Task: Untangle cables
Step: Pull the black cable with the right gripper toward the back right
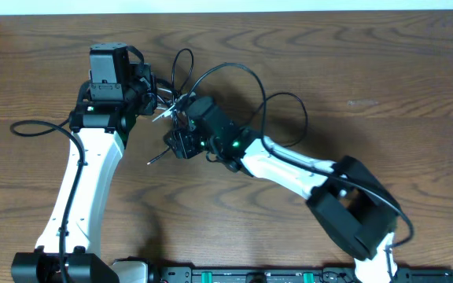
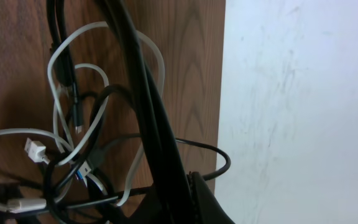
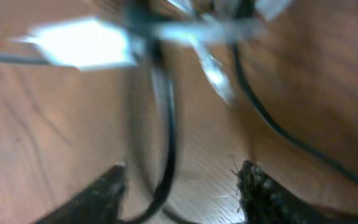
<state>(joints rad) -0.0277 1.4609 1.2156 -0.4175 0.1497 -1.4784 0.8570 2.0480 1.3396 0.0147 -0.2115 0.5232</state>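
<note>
The cables (image 1: pixel 178 101) are hanging in a tangle from the left jaws, above the counter (image 1: pixel 384 71), toward its far side and left of centre. The left arm (image 1: pixel 93 157) is extending along the counter's left side, and the left jaws are sitting at the tangle's left edge. The right arm (image 1: pixel 289 169) is slanting in from the near right, and the right jaws are at the tangle's near part. One cord (image 3: pixel 166 143) is passing between their fingers (image 3: pixel 98 193). Loops (image 1: pixel 238 66) are spreading rightward, behind the right arm. A loose end (image 1: pixel 154 159) is trailing toward the near left. In the left wrist view, plug ends (image 2: pixel 35 149) are hanging at the tangle's lower left.
</note>
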